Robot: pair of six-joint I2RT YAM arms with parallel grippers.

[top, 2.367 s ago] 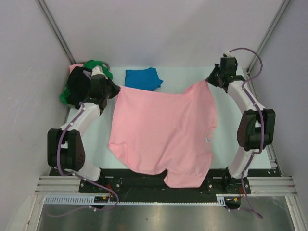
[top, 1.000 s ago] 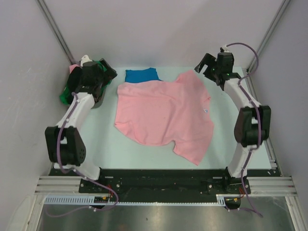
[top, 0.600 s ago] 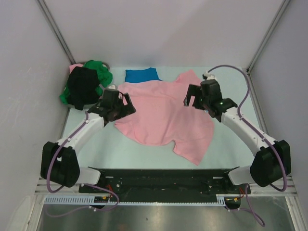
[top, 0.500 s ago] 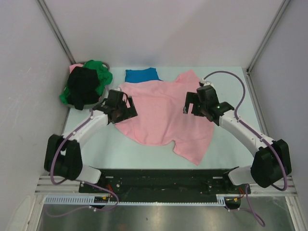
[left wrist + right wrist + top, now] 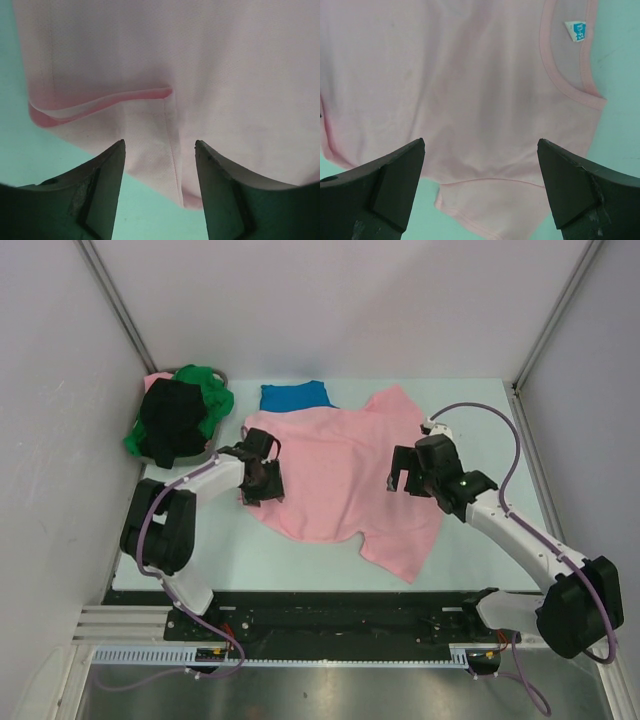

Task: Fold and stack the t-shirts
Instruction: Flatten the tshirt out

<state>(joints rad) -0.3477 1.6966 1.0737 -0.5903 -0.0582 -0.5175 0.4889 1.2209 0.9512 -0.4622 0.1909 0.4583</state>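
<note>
T-shirts five, pink (image 5: 340, 475) (laid out), another pink, blue (image 5: 295, 397), green (image 5: 214, 390), black (image 5: 172, 425), left pincer (image 5: 159, 144) spread, right pincer (image 5: 481, 142) spread.

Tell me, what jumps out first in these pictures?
A big pink t-shirt lies spread across the middle of the table. The left gripper hangs open at its left edge, and the right gripper hangs open over its right side, near the collar. A black shirt and a green shirt are heaped in the far left corner.
</note>
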